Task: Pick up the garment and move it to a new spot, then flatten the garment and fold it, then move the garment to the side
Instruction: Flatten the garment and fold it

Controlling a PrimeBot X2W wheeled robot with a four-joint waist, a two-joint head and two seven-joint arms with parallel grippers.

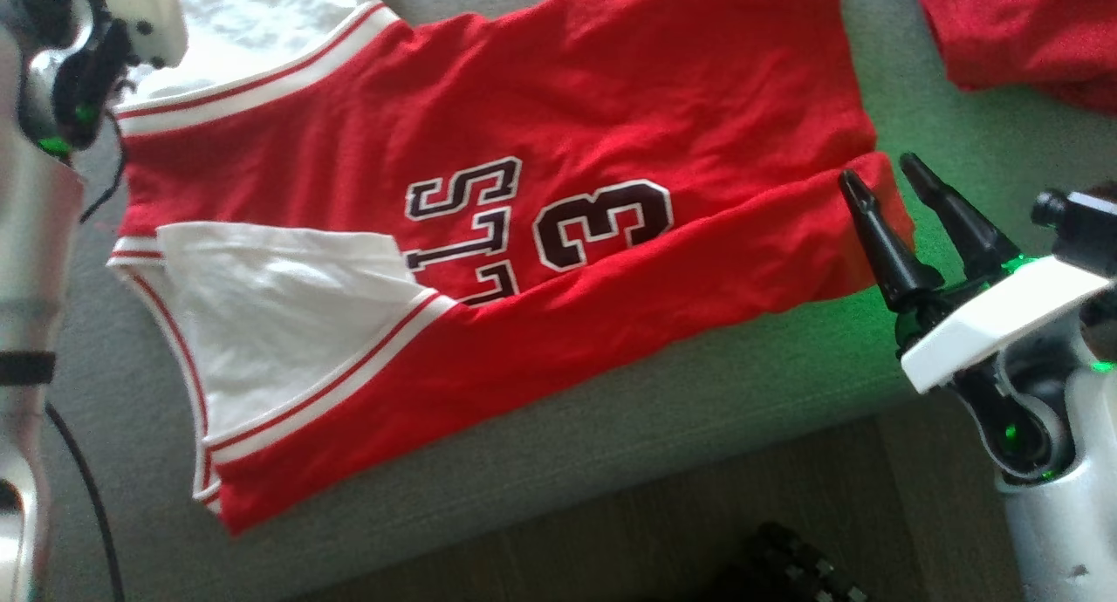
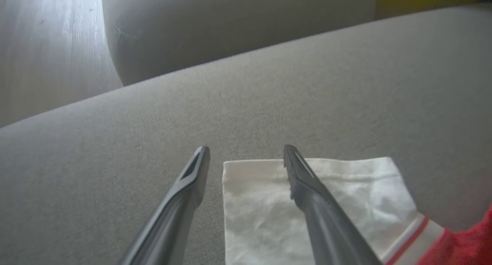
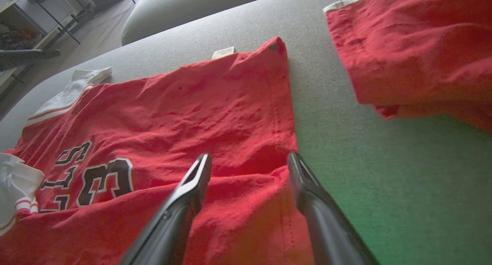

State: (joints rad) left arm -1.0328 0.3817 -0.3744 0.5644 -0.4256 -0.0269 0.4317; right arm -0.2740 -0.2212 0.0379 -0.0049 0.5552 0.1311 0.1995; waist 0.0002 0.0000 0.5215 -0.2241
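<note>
The garment (image 1: 541, 201) is a red basketball jersey with white sleeves, white-and-red trim and black lettering, spread on a grey cushion (image 1: 611, 436); its near side is folded over the front. My right gripper (image 1: 886, 188) hovers open just above the folded hem corner (image 3: 250, 203), nothing between its fingers. In the left wrist view my left gripper (image 2: 246, 153) stands open over the end of a white sleeve (image 2: 346, 196), one finger (image 2: 307, 184) above the cloth, the other (image 2: 188, 184) above bare cushion (image 2: 269, 103). The left arm's wrist (image 1: 78, 70) is at the head view's upper left.
A second red garment (image 1: 1021, 26) lies at the cushion's far right, also seen as red cloth (image 3: 415, 50) in the right wrist view. The cushion's front edge drops to a dark floor (image 1: 663, 532). A dark object (image 1: 785, 567) sits on the floor below. A cable (image 1: 87, 489) hangs by the left arm.
</note>
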